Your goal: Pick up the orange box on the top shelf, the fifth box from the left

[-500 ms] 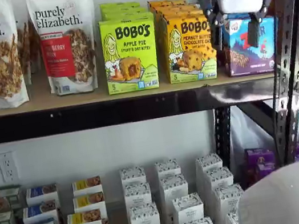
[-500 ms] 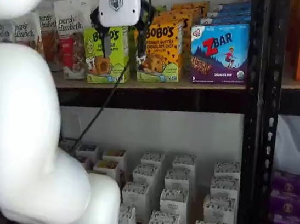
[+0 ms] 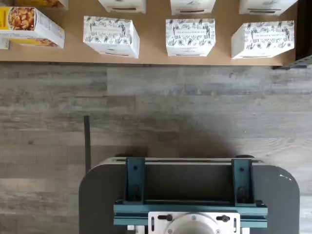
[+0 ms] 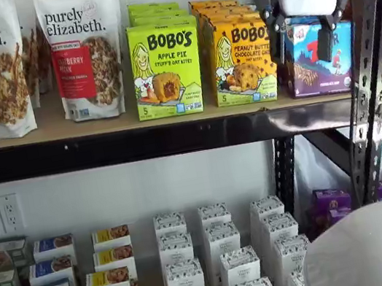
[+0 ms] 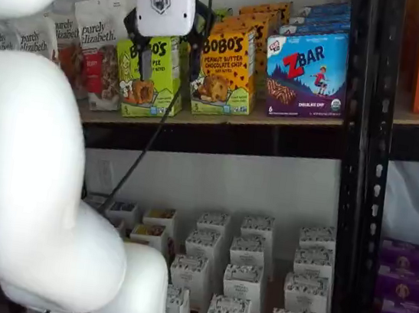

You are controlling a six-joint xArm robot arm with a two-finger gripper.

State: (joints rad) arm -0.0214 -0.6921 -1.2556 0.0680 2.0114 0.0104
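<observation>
The orange box (image 4: 242, 63) stands at the front of the top shelf (image 4: 98, 122), between a lime-green Bobo's box (image 4: 166, 69) and a blue ZBar box (image 4: 321, 61). It shows in both shelf views (image 5: 225, 70). My gripper (image 4: 300, 42) hangs in front of the shelf at box height, apart from the boxes, with a plain gap between its two black fingers and nothing in them. In one shelf view it overlaps the ZBar box. In a shelf view (image 5: 168, 57) it overlaps the green box. The wrist view shows neither the fingers nor the orange box.
Granola bags (image 4: 82, 51) stand left on the top shelf. Black perforated uprights (image 4: 366, 67) rise at the right. Small white boxes (image 4: 234, 261) fill the lower shelf and show in the wrist view (image 3: 190, 36) above grey floor. My white arm (image 5: 29, 179) covers the left.
My gripper has shifted slightly in front of the shelf, and the arm's white body has moved a little. The boxes have not moved.
</observation>
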